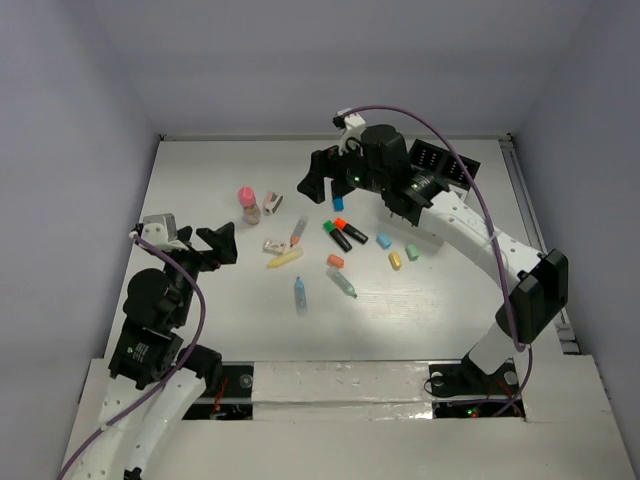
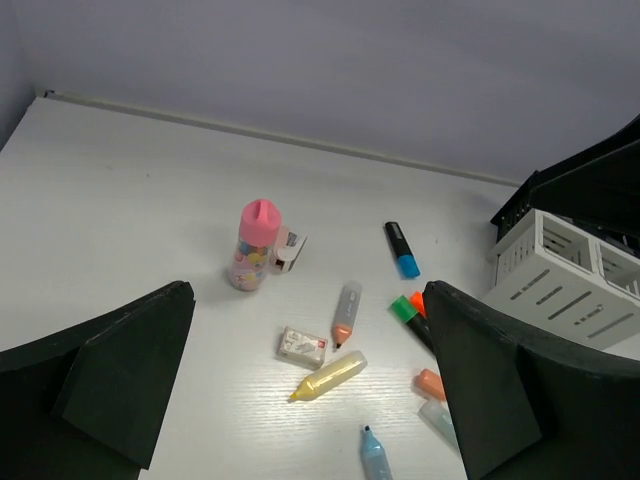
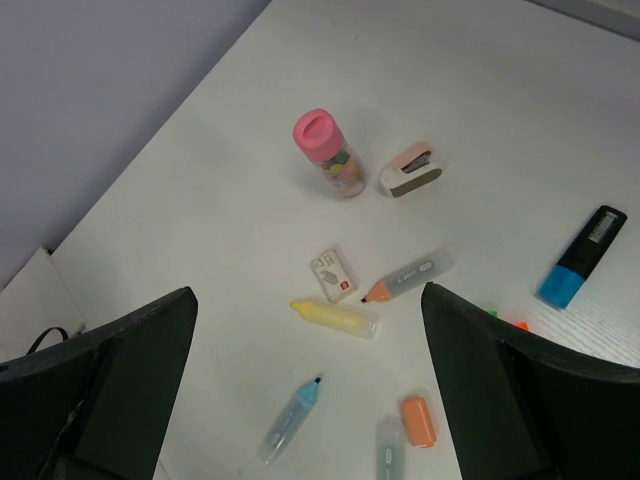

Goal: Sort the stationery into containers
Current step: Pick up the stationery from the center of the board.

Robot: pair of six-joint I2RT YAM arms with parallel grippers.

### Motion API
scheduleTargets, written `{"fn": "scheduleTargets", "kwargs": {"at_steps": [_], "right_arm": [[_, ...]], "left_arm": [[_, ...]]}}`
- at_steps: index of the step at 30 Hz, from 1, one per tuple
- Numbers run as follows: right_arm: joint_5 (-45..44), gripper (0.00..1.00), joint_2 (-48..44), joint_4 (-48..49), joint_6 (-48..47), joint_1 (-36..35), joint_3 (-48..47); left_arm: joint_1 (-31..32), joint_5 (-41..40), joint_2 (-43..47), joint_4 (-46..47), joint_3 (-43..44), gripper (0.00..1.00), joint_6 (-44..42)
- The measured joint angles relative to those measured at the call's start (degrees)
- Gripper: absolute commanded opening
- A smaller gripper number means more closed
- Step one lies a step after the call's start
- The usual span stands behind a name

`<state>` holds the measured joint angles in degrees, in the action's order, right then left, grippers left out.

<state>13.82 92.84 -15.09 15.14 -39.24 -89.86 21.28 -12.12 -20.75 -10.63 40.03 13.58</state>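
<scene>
1. The left gripper [image 1: 222,248] is wide open and empty, high at the left of the table [image 1: 200,330].
2. The right gripper [image 1: 322,188] is wide open and empty, above the stationery [image 1: 285,259].
3. The stationery lies scattered mid-table; the boxes [image 2: 560,275] sit far right.

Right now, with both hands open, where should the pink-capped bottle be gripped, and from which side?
Probably the body of the pink-capped bottle, below the cap, from above with the left hand, fingers on its near and far sides: it stands upright, and a small pink-and-white piece sits close on its right.
</scene>
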Motion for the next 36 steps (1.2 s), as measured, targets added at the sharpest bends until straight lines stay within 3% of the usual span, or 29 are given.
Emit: {"fn": "scheduleTargets", "kwargs": {"at_steps": [11, 21, 29, 36], "right_arm": [[-3.19, 1.0, 8.59, -0.31, -2.67, -1.7, -7.04], [-6.21, 1.0, 22.62, -1.44, -5.33, -4.46, -20.52], [-7.89, 1.0, 36.92, -5.2, -8.79, -7.58, -35.6], [-8.28, 1.0, 45.33, -6.08, -10.6, -9.92, -42.75]], "left_arm": [[-0.31, -8.94, 0.02, -1.29, 0.26, 0.99, 1.57], [-1.16, -18.6, 0.02, -2.56, 0.28, 0.99, 5.14], [-1.53, -18.97, -0.26, -2.47, 0.28, 0.99, 5.64], [-1.53, -16.22, -1.55, -2.25, 0.28, 0.99, 5.6]]}}
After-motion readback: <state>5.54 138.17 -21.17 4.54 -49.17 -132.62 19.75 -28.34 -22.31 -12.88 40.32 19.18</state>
